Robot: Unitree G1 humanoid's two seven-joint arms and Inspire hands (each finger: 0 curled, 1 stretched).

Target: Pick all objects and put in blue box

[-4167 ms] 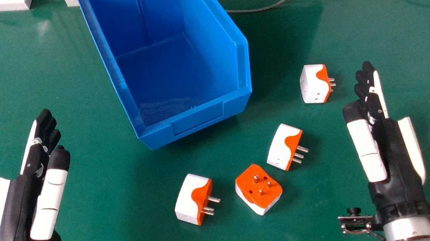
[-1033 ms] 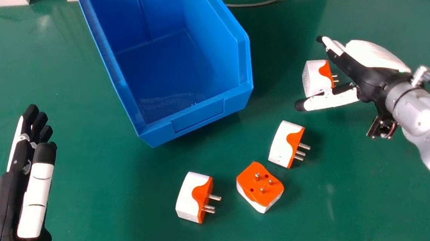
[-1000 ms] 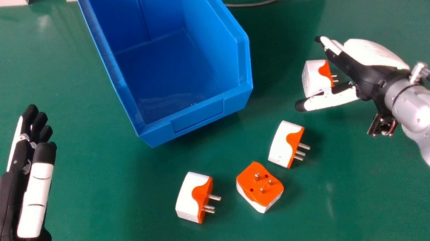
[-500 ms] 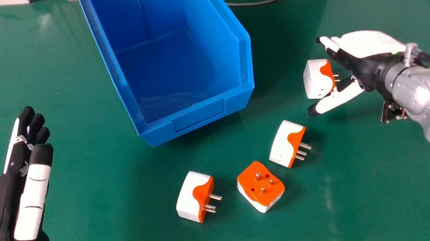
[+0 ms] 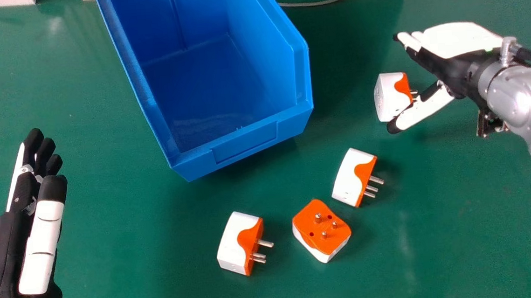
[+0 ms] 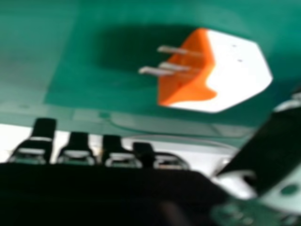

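For a clean grasp of the farthest plug adapter (image 5: 387,100), the right hand (image 5: 446,64) would do well to ease towards nine o'clock and lower until the white body sits between thumb (image 5: 424,108) and fingers. The prongs (image 6: 171,66) point roughly to three o'clock, at the palm, so closing should squeeze the body rather than the metal. The hand is spread, fingers straight, thumb set apart, pinching nothing; whether the thumb tip touches the adapter I cannot tell. Once gripped, a straight lift should clear the wall before a carry towards nine o'clock, over the blue box (image 5: 246,143).

The other three adapters wait on the tabletop (image 5: 114,253): from the box's front edge, one (image 5: 348,178) near four o'clock, one with pins up (image 5: 320,231) near five, one (image 5: 235,244) at six. The left hand (image 5: 41,249) rests open at eight.

Compared with half a second ago, the right hand has shifted slightly towards one o'clock, its thumb tip now closer to the adapter's near corner. The adapters and box lie essentially where they were.
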